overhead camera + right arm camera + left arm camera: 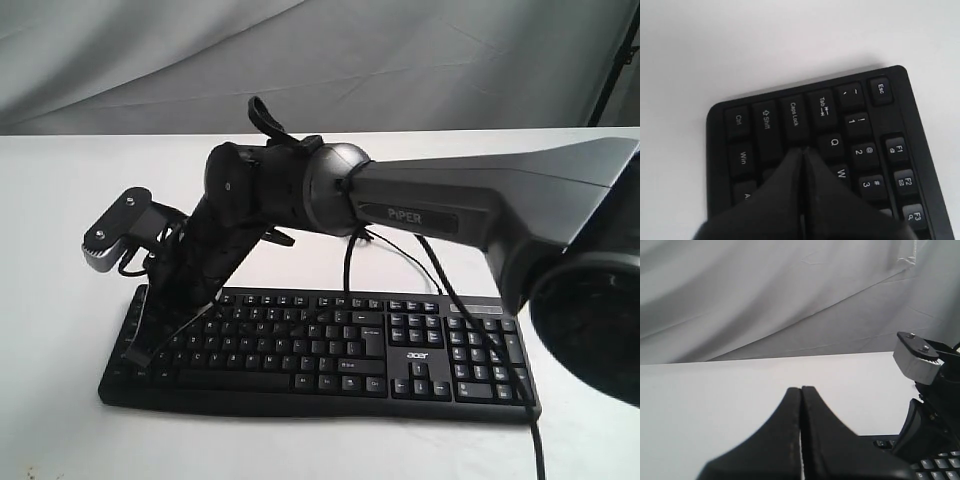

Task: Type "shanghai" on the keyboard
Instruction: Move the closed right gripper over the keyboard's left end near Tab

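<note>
while l claw (801, 390) hangs closed, closed r claw's (803, 150) over kbd (866, 150) near caps lock (794, 115).

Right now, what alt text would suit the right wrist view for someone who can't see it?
A shut black end effector points at one end of a black keyboard, its tip between the Caps Lock and Q keys. The keyboard lies on a plain white table.

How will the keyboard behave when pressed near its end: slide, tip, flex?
Likely stable: the keyboard is wide and lies flat on the table, so tipping seems unlikely. Its rigid-looking body should hardly flex under the shut right gripper. A sideways shove might slide it on the smooth top.
</note>
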`<state>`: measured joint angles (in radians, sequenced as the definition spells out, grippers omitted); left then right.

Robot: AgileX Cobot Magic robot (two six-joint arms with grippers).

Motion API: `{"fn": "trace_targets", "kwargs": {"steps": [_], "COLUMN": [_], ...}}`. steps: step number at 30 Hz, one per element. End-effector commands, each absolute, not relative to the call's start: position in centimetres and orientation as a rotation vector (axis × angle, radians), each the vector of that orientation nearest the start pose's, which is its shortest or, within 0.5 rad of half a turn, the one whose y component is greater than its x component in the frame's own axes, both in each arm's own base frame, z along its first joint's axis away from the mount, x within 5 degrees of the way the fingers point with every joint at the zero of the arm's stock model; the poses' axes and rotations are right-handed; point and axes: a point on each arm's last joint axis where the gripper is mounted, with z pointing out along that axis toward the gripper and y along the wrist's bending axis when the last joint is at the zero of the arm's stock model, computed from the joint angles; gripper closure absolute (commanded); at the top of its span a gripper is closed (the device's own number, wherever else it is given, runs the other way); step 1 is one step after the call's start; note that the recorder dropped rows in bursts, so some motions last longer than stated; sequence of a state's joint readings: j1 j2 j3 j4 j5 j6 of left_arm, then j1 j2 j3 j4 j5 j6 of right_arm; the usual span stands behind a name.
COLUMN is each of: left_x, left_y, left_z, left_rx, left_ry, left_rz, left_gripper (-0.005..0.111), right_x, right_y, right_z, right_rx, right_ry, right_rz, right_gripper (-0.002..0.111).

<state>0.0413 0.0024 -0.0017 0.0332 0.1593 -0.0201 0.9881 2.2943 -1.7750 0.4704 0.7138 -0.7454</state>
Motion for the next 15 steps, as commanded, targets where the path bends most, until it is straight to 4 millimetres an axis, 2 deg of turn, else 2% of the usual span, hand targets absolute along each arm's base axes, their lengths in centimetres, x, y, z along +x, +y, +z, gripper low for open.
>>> {"fn": "trace_targets", "kwargs": {"steps": [1, 8, 15], "left_x": [5.6, 5.6, 5.6], "left_y": [0.2, 0.2, 0.2], "left_z": [19.9, 19.9, 19.9], "left_rx": [-0.024, -0.024, -0.024], "left_ry": [1.637, 1.637, 1.637], "left_rz": [0.039, 0.039, 0.039], "left_gripper": [0.107, 0.107, 0.107], "right_x": [25.1, 25.2, 25.2], "right_y": [42.8, 42.8, 42.6], "right_z": [14.2, 12.8, 12.4], "right_rx": [-1.790, -1.818, -1.844], "right_ry": [2.031, 2.044, 2.044], "right_rz": [0.571, 0.548, 0.525], "right_gripper": [0.108, 0.108, 0.108]}}
